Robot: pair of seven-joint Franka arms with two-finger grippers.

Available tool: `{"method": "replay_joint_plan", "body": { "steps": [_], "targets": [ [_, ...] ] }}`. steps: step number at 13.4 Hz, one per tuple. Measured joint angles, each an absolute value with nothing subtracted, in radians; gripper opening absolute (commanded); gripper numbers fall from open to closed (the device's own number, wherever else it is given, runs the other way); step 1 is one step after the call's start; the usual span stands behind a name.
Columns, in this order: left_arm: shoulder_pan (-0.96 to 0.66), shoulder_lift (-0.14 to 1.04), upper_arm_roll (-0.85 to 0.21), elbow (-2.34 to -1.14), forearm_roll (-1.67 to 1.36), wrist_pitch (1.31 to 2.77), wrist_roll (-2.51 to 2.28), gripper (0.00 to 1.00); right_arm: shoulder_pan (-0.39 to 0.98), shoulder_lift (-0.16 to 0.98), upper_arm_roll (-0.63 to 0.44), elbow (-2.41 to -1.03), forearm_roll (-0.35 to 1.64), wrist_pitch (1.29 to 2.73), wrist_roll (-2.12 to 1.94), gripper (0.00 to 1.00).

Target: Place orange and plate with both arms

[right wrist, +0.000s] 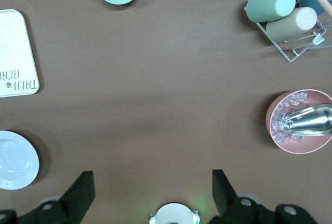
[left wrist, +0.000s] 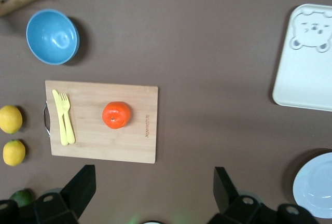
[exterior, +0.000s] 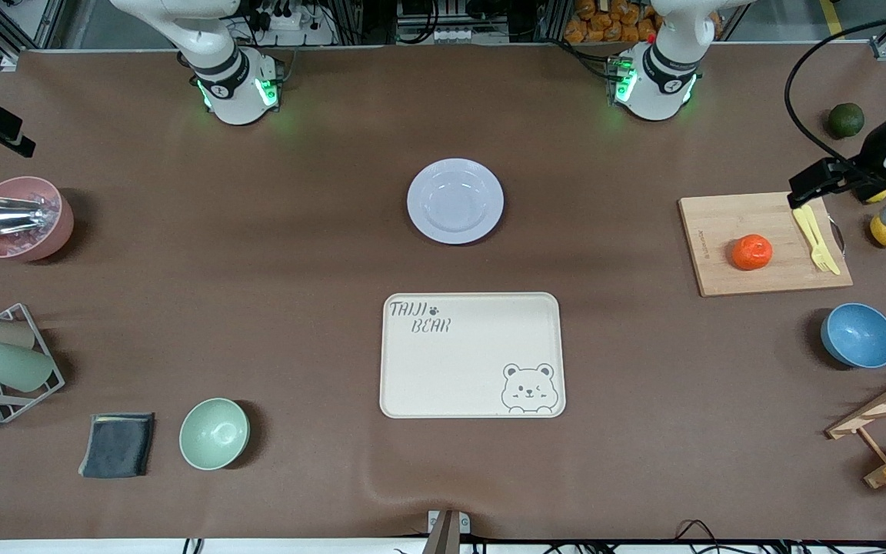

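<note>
Orange (exterior: 751, 251) on board (exterior: 720, 254); plate (exterior: 455, 201) untouched.

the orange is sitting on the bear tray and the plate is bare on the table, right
Not quite. The orange sits on the wooden cutting board, beside the yellow fork and knife, as the front view shows. The plate is bare on the table.

The orange (exterior: 751, 251) sits on a wooden board (exterior: 712, 238) beside a yellow fork (exterior: 816, 238). The plate (exterior: 455, 201) lies in the middle of the surface (exterior: 320, 231), above the bear tray (exterior: 472, 355).
</note>
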State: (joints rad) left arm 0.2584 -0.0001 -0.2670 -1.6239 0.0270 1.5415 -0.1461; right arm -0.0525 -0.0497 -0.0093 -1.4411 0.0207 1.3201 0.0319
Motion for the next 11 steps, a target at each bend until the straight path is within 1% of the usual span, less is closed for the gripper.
{"method": "replay_joint_plan", "body": {
  "steps": [2,3,7,9,11],
  "targets": [
    [0.311,0.024,-0.266,-1.688,0.027,1.613,-0.137,1.0,-0.036,-0.05,-0.009,-1.455,0.014,1.343,0.032,1.0],
    [0.335,0.032,-0.265,-1.738,0.027,1.663,-0.134,1.0,-0.029,-0.05,-0.009,-1.466,0.011,1.365,0.03,1.0],
    [0.405,0.036,-0.265,-1.979,0.044,1.894,-0.085,1.0,-0.02,-0.045,-0.009,-1.507,-0.005,1.42,-0.036,1.0],
    [0.437,0.036,-0.265,-2.081,0.055,2.001,-0.034,1.0,-0.02,-0.026,-0.01,-1.528,-0.005,1.434,-0.071,1.0],
    [0.455,0.036,-0.265,-2.16,0.056,2.076,-0.015,1.0,-0.017,0.014,-0.01,-1.541,-0.005,1.47,-0.102,1.0]
  ]
}}
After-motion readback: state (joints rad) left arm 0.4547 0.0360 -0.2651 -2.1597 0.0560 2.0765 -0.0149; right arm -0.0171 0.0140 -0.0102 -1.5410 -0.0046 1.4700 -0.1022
